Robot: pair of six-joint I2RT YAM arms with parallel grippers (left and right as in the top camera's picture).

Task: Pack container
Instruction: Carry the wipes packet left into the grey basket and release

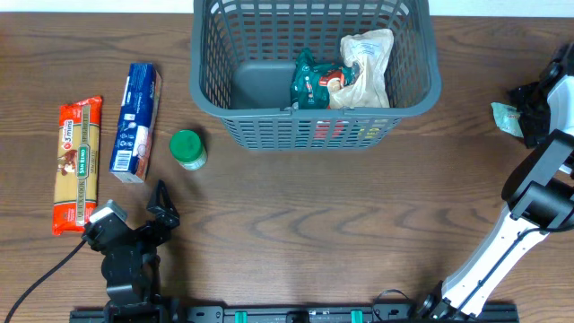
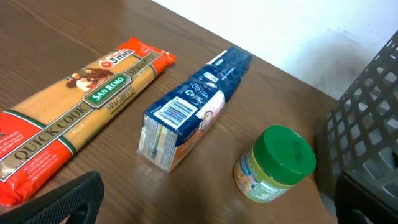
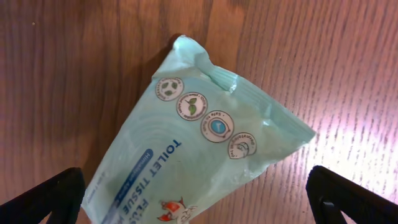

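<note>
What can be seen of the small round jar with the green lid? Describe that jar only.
The small round jar has a green lid, closed, and a pale yellow body with a printed label around it. It stands upright on the brown wooden table, between the blue rectangular packet and the dark grey slotted plastic basket, touching neither.

Container (image 1: 204, 54) — far rim off-frame

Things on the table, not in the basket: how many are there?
4. The spaghetti lies far left, the blue pack beside it, the jar near the basket, and the tissue pack far right, partly hidden by the right arm.
</note>
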